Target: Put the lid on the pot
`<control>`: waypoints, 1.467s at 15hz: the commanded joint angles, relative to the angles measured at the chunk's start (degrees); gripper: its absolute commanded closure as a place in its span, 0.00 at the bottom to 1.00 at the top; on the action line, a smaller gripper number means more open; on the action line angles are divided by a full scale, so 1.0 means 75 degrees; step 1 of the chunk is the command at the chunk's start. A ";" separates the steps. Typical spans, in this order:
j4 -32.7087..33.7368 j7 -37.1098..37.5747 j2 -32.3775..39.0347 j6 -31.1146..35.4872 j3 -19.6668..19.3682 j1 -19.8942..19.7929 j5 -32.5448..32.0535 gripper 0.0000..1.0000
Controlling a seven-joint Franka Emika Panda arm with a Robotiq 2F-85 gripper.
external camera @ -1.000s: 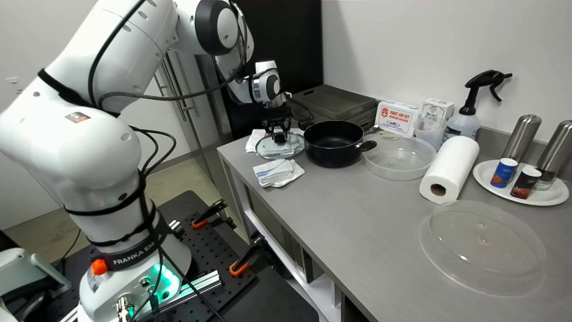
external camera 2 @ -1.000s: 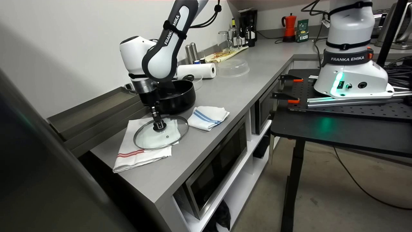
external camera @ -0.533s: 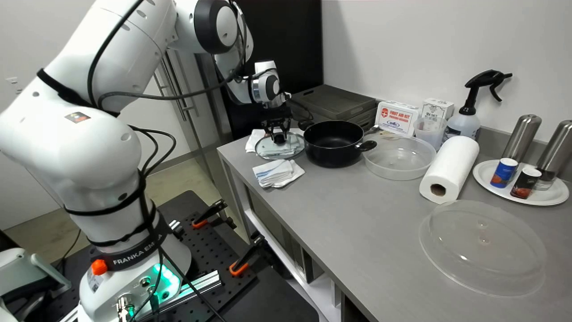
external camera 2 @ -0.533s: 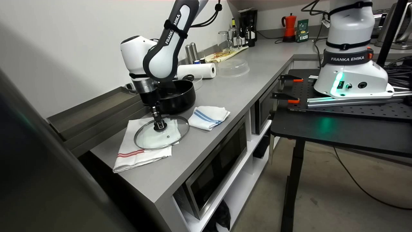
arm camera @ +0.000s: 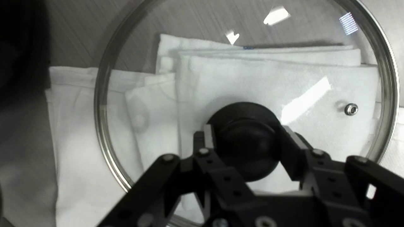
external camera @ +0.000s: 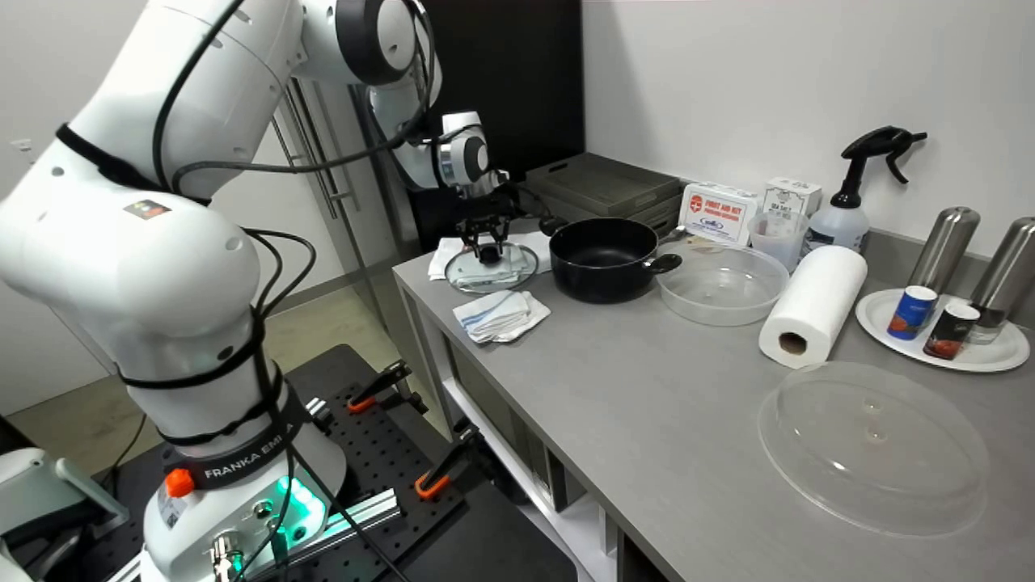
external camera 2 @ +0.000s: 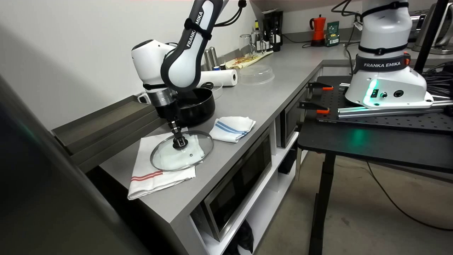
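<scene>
Lid (external camera 2: 185,156) and pot (external camera: 602,279) were apart, with the pot on the desk (external camera: 614,388) and the lid just beside it, on the side away from the clear dish (external camera: 720,305). The gripper (arm camera: 247,143) had the lid by its knob (arm camera: 247,157), its fingers (arm camera: 292,154) narrowed against both sides of it. Through the lid a red-striped towel (external camera 2: 155,182) showed underneath; whether the lid rested on the cloth or hung slightly above it could not be told.

The pot stood open, its dark inside showing, with one handle (external camera: 665,263) pointing toward the dish; whether that handle touched the dish's rim was unclear. Toward the wall (external camera: 728,89) from the pot stood a stack of grey cases (external camera: 602,182), their insides hidden. A blue-striped towel (external camera 2: 231,129) lay near the pot, toward the desk's open edge.

Beyond the dish, going away from the pot, came a clear cup (external camera: 779,240), its contents too faint to make out, and a spray bottle (external camera: 838,224). Past the paper roll (external camera: 815,303), well away from the pot, a white plate (external camera: 873,315) held a blue canister (external camera: 912,313), a dark canister (external camera: 951,331) and a steel grinder (external camera: 1003,275); another grinder (external camera: 944,246) rose behind the blue canister, its foot hidden. Also well apart from the pot, a large clear cover (external camera: 873,457) lay on the desk.
</scene>
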 commanded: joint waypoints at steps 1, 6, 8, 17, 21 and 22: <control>-0.0553 0.0190 -0.0433 0.0176 -0.0058 0.0248 -0.0201 0.75; -0.0718 0.0227 -0.0595 0.0200 -0.0085 0.0394 -0.0296 0.75; -0.0803 0.0258 -0.0703 0.0195 -0.0109 0.0404 -0.0338 0.75; -0.1401 0.0478 -0.1466 0.0234 -0.0129 0.0415 -0.0513 0.75; -0.1765 0.0607 -0.1833 0.0237 -0.0150 0.0407 -0.0582 0.75; -0.1879 0.0682 -0.1944 0.0248 -0.0179 0.0405 -0.0625 0.75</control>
